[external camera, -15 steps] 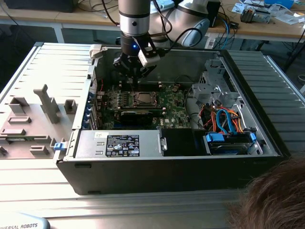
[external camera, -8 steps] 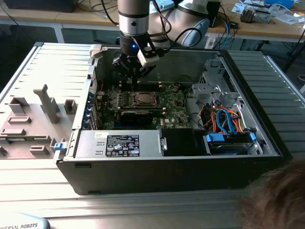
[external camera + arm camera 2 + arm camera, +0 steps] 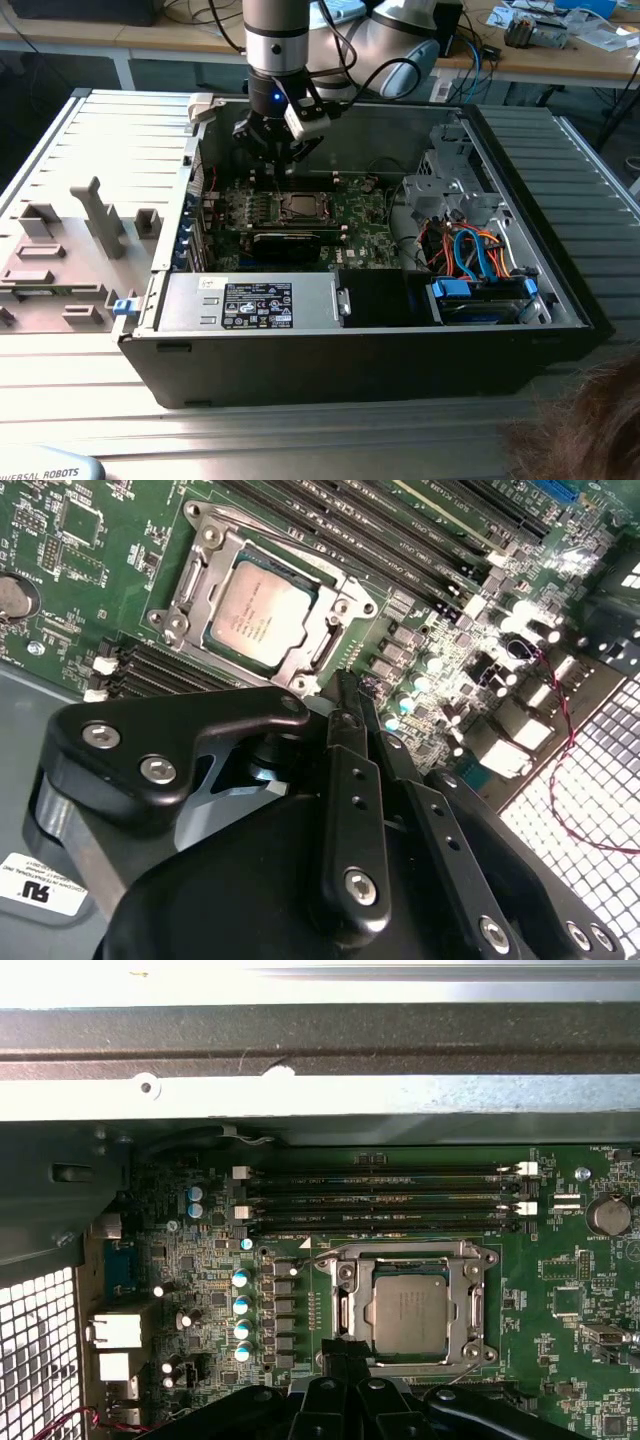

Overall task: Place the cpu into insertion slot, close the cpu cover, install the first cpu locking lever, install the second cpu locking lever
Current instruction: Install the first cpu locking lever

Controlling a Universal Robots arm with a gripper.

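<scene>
The gripper (image 3: 345, 695) is hovering just above the motherboard (image 3: 560, 1300) inside the open PC case (image 3: 560, 300), its fingers (image 3: 345, 740) looking pressed together w/ nothing between them, tips pointing down at the socket edge. The cpu (image 3: 258, 615) is sitting flat in its slot just ahead of the fingertips; in both wrist views its dull silvery-grey lid is showing through the square window of the cpu cover (image 3: 330, 640), which appears to be lying down over it already. Can't tell whether the locking levers are latched; a thin wire-like rod is running along the far side of the socket in the second wrist view. Handling, as a guess: chip is light, rigid, smooth metal on top, w/ fragile contacts underneath, so it's best taken by its edges and kept level, no sliding. The cover is thin stamped steel, stiff but hinged, w/ sharp-ish corners and screw posts; best pushed on the frame, not the window. Levers are prob springy steel wire, slippery, needing a firm hook at the bent end. Beyond the socket from the gripper, black RAM slots (image 3: 380, 1200) are running in parallel rows. Board is green, matte, crowded w/ small round capacitors (image 3: 241, 1305) beside the socket.
</scene>
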